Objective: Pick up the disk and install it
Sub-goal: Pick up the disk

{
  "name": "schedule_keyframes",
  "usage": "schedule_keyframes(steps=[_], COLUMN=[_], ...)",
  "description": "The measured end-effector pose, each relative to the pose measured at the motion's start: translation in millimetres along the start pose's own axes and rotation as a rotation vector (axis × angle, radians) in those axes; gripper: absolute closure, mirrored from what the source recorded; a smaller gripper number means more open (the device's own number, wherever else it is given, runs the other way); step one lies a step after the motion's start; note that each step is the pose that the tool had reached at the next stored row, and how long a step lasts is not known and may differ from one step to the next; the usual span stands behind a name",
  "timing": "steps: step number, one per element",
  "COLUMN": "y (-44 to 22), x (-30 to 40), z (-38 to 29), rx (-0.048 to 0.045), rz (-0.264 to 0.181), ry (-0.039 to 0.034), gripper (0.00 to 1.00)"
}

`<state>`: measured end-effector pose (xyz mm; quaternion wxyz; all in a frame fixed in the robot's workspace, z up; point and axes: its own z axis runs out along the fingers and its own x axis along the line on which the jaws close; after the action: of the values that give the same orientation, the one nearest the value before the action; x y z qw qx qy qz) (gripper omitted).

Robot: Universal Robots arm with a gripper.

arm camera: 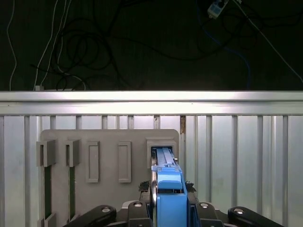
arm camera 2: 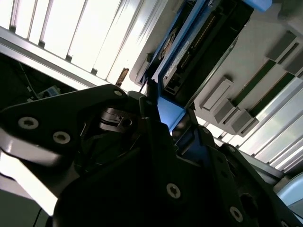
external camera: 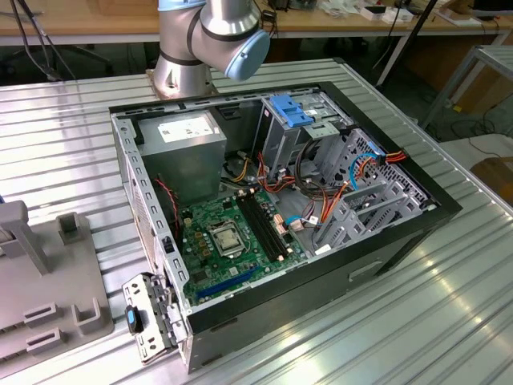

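The disk [arm camera: 169,198] stands on edge in a slot of the grey fixture plate [arm camera: 109,161], its bright blue carrier facing the first wrist view. My gripper [arm camera: 169,187] straddles it, a dark finger [arm camera: 147,189] pressed against each side of the blue carrier, so it is shut on the disk. In the second wrist view the disk [arm camera 2: 189,52] shows its grey body and blue rim running out from between the black gripper [arm camera 2: 161,118] parts. The disk's lower end sits inside the slot.
An open computer case [external camera: 449,210] lies on the ribbed metal table [external camera: 64,144], with motherboard [external camera: 232,237], grey power-supply box [external camera: 184,152], light-blue latch plate [external camera: 290,111] and drive cage [external camera: 369,192]. The grey fixture [external camera: 40,273] lies at the exterior view's left. The arm's base [external camera: 188,48] stands behind the case.
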<state>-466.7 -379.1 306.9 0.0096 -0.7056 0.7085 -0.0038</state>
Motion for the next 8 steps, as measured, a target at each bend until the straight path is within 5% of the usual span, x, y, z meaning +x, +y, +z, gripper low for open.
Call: schedule_keyframes(steps=[8], y=[-0.1], x=[0.0], z=[-4.4], rx=[0.0001], rz=[0.0], ry=[0.0001], gripper=[0.63])
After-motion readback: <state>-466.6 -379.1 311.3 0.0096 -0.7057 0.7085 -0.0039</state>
